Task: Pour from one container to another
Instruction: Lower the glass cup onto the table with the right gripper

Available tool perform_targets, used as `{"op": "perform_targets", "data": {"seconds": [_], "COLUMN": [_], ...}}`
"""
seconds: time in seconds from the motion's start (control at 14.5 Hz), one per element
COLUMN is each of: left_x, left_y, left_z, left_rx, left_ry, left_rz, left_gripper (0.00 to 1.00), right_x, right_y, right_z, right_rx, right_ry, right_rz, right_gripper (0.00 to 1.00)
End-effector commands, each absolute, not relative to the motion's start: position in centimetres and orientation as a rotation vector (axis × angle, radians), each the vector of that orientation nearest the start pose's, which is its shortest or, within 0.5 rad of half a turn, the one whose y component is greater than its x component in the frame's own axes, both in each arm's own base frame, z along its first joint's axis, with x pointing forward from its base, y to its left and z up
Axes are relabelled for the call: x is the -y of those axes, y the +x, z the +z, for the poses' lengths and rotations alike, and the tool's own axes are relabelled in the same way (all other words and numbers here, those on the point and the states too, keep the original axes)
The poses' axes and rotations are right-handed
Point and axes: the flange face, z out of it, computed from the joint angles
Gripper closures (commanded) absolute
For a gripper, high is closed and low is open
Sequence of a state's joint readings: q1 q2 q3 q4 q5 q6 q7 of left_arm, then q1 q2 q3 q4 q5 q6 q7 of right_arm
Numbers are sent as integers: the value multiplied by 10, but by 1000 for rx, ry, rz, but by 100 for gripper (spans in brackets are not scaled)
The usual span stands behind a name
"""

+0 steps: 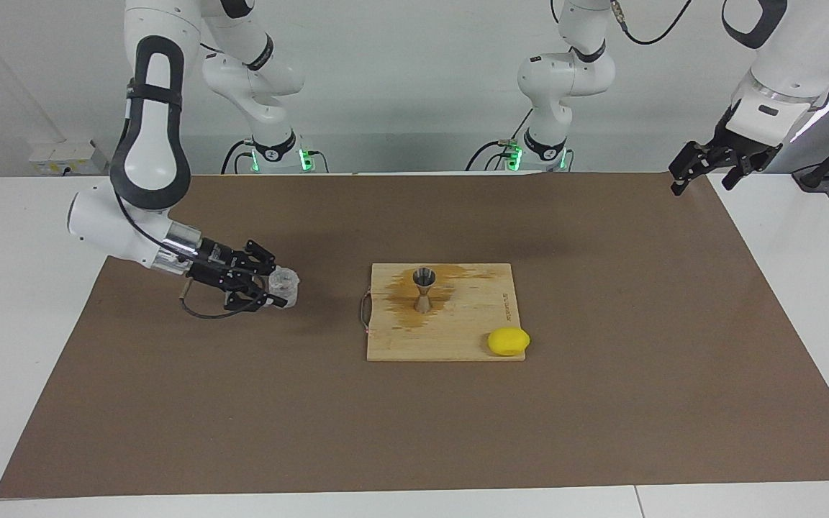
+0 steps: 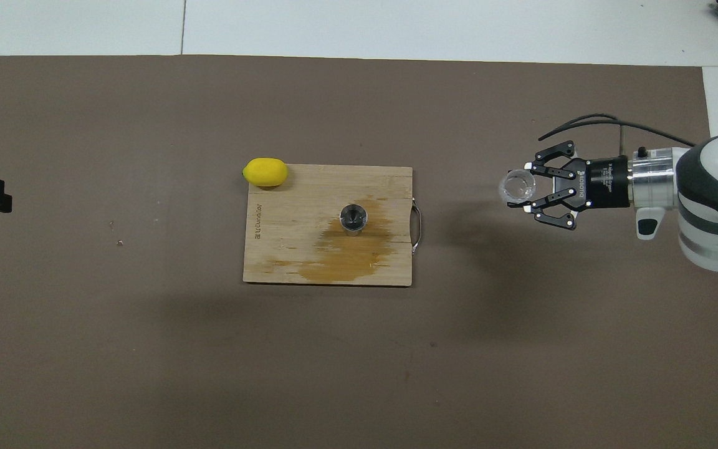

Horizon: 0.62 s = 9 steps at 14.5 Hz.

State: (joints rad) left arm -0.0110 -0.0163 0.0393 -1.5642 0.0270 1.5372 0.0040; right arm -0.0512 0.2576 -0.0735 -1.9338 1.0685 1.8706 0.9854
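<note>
Toward the right arm's end of the brown mat [image 1: 170, 403] we see the right gripper [image 1: 276, 288] clamped on the glass cup [image 1: 284, 283], upright and low over open mat, well apart from the wooden board [image 1: 458, 338]. On that board stands the metal jigger [image 1: 424, 288] (upright, in a brown wet stain), with a lemon [image 1: 508, 341] at one corner. We cannot tell what either vessel holds. Over the mat's other end, the left gripper [image 1: 702, 171] waits, jaws apart.

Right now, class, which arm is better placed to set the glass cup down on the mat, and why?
Right. The right gripper already holds the cup upright, low over the mat, toward its own end of the table. The left gripper waits open, off by the mat's corner.
</note>
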Motion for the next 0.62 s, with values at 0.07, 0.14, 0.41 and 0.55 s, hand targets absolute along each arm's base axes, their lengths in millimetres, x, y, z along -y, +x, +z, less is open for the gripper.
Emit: {"op": "perform_targets", "data": {"seconds": [0.07,0.14,0.41,0.55], "left_x": [-16,-16,-16,-16], "left_y": [544,544,543,543], "left_z": [639,640,639,639], "left_rx": [54,54,56,56], "left_ry": [-3125,-3125,-3125,-3125], "left_rz": [12,10,15,17], "left_gripper": [0,0,0,0], "right_x": [31,39,70,64], "right_y": [589,588,583,584], "right_z": [314,305,277,258], "right_rx": [-1544,-1535,-1534,-1519], "right_ry": [-1525,-1527,-1502,-1505], "right_rz": [873,867,843,857], "right_gripper": [100,100,100,100]}}
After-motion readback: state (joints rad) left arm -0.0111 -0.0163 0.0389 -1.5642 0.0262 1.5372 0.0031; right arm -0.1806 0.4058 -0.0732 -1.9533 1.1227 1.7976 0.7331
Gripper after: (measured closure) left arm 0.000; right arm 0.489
